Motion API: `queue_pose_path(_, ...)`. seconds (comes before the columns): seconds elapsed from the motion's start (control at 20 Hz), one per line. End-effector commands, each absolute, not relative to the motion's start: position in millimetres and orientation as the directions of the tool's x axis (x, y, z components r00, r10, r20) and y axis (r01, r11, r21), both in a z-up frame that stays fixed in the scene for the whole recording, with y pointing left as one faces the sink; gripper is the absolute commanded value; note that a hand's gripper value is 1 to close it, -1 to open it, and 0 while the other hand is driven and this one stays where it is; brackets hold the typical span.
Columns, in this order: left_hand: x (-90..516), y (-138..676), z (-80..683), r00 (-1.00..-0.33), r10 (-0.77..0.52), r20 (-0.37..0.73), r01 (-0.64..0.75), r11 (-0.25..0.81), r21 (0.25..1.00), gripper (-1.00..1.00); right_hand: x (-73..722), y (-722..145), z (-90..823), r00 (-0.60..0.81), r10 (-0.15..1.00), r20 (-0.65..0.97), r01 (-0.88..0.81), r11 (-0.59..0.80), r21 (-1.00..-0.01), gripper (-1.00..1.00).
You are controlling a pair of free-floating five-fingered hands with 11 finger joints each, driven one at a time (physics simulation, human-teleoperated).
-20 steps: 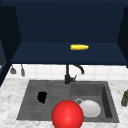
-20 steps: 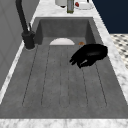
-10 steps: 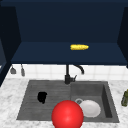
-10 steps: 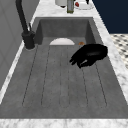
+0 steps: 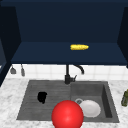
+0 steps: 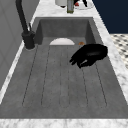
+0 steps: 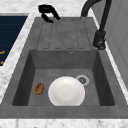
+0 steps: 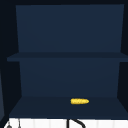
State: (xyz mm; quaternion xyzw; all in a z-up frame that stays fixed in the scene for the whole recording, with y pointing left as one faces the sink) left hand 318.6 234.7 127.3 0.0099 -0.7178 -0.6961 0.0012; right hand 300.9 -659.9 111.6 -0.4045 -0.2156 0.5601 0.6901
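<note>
Your left hand hovers over the drainboard, fingers loosely curled and holding nothing; the white plate lies untouched in the basin, well apart from it.

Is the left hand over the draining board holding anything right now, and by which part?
Nothing: the left hand hangs over the draining board, fingers loosely curled on nothing.

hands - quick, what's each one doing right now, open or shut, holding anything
Left hand: over the draining board, fingers loosely curled, holding nothing.
Right hand: cannot be told.
</note>
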Motion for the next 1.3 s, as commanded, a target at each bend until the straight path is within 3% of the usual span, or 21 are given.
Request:
queue_pose_path(0.0, 318.6, 234.7, 127.3, -1.0, -0.016, -0.012, -0.013, 0.031, 0.999, 0.0, 312.4, -677.2, 106.0, 0.255, 0.951, -0.176, -0.651, 0.034, -0.758, -1.0)
queue_pose_path(0.4, 318.6, 234.7, 127.3, -1.0, -0.016, -0.012, -0.013, 0.031, 0.999, 0.0, 294.5, -694.2, 117.4, 0.211, 0.974, -0.08, -0.613, 0.068, -0.787, -1.0)
queue_pose_path(1.0, 318.6, 234.7, 127.3, -1.0, -0.016, -0.012, -0.013, 0.031, 0.999, 0.0, 289.7, -685.6, 107.3, 0.228, 0.964, -0.135, -0.651, 0.048, -0.757, -1.0)
queue_pose_path(1.05, 318.6, 234.7, 127.3, -1.0, -0.016, -0.012, -0.013, 0.031, 0.999, 0.0, 290.0, -682.9, 106.5, 0.229, 0.963, -0.145, -0.654, 0.042, -0.755, 1.0)
queue_pose_path(1.25, 318.6, 234.7, 127.3, -1.0, -0.016, -0.012, -0.013, 0.031, 0.999, 0.0, 299.2, -670.3, 110.8, 0.255, 0.947, -0.193, -0.588, -0.006, -0.809, 1.0)
